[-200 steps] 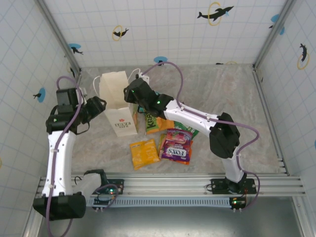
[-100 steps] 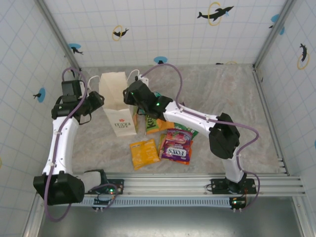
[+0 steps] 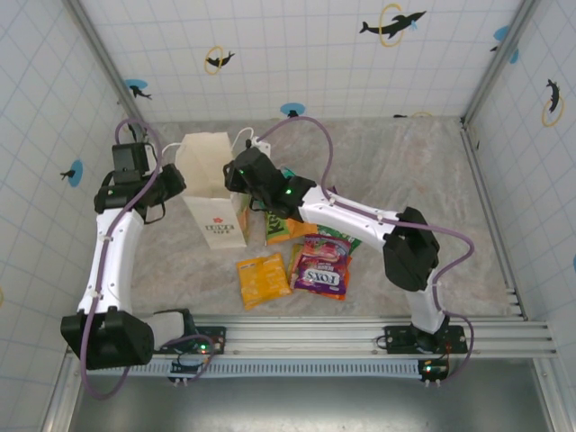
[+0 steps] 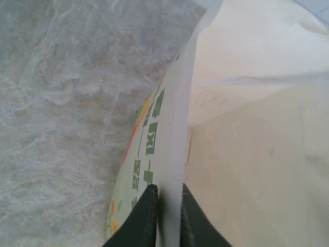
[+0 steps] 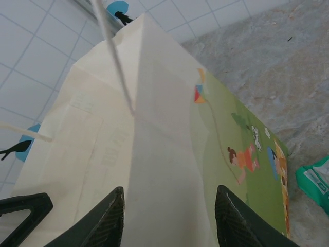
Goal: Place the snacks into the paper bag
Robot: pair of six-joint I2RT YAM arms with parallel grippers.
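Note:
The white paper bag (image 3: 214, 193) stands upright at the back left of the table. My left gripper (image 3: 174, 185) is at its left rim; in the left wrist view the gripper (image 4: 167, 206) is shut on the thin edge of the paper bag (image 4: 175, 128). My right gripper (image 3: 237, 171) is at the bag's right rim. In its wrist view the right gripper (image 5: 172, 218) stands open, astride a fold of the paper bag (image 5: 154, 128) without touching it. The snacks lie to the bag's right: an orange packet (image 3: 263, 279), the purple FOX'S bag (image 3: 320, 268), a green-orange packet (image 3: 288, 228).
A teal packet (image 5: 314, 180) lies on the marble floor beside the bag's green printed side (image 5: 241, 154). A white cord handle (image 5: 114, 54) crosses the right wrist view. Tiled walls stand close on the left, back and right. The rail (image 3: 360, 335) runs along the near edge.
The left gripper has moved up to the bag's left rim and closed on its edge. The bag has shifted a little. The right arm has barely moved.

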